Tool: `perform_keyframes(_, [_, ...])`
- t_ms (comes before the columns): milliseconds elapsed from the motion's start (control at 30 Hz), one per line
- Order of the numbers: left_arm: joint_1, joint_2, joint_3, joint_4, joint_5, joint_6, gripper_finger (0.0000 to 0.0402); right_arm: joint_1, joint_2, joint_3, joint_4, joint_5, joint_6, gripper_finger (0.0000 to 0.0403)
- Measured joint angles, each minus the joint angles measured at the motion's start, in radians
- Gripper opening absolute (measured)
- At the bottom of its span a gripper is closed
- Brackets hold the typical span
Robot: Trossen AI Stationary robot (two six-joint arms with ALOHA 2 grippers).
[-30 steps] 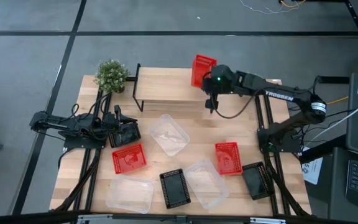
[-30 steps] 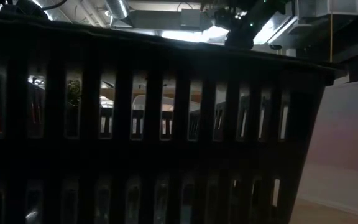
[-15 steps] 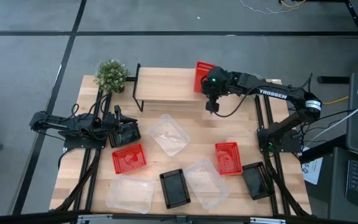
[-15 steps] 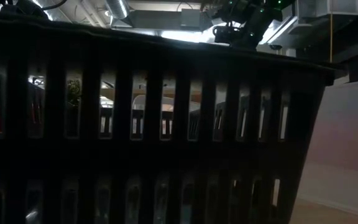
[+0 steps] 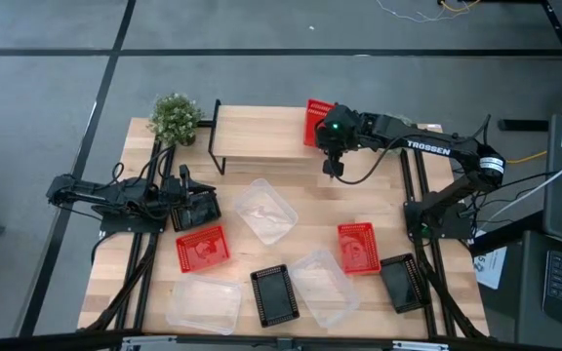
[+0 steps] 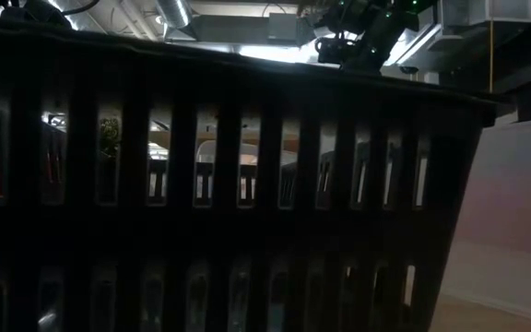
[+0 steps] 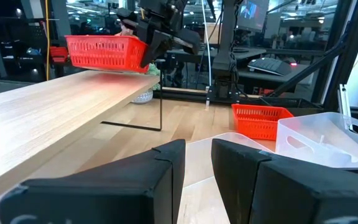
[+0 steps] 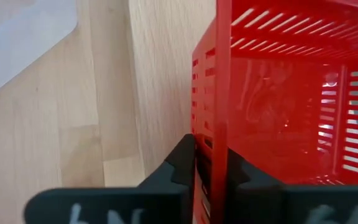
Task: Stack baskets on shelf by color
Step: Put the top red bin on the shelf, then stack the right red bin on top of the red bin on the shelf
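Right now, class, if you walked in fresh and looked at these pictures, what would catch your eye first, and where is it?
First, the right gripper clamping the wall of a red basket at the right end of the shelf. Next, the scatter of red, black and clear baskets across the table in front of the shelf. The left gripper waits at the table's left side.

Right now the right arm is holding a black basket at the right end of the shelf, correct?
Not black: the basket is red. The right wrist view shows the right gripper with its fingers clamped on that basket's wall, and the high view places it at the right end of the shelf.
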State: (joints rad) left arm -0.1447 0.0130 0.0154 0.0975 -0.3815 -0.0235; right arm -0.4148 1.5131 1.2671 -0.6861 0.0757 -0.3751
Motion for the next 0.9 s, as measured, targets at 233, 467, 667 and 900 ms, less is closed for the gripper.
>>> perform_keyframes(233, [0.0, 0.0, 0.0, 0.0, 0.0, 0.0, 0.0072, 0.028, -0.001, 0.0, 0.001, 0.001, 0.007, 0.0078])
perform_keyframes(467, [0.0, 0.0, 0.0, 0.0, 0.0, 0.0, 0.0072, 0.061, -0.001, 0.01, 0.001, 0.028, 0.052, 0.0109])
perform_keyframes(667, [0.0, 0.0, 0.0, 0.0, 0.0, 0.0, 0.0072, 0.082, -0.002, 0.095, -0.018, 0.113, 0.076, 0.011])
perform_keyframes(900, [0.0, 0.0, 0.0, 0.0, 0.0, 0.0, 0.0072, 0.138, -0.003, 0.256, -0.294, 0.084, 0.309, 0.011])
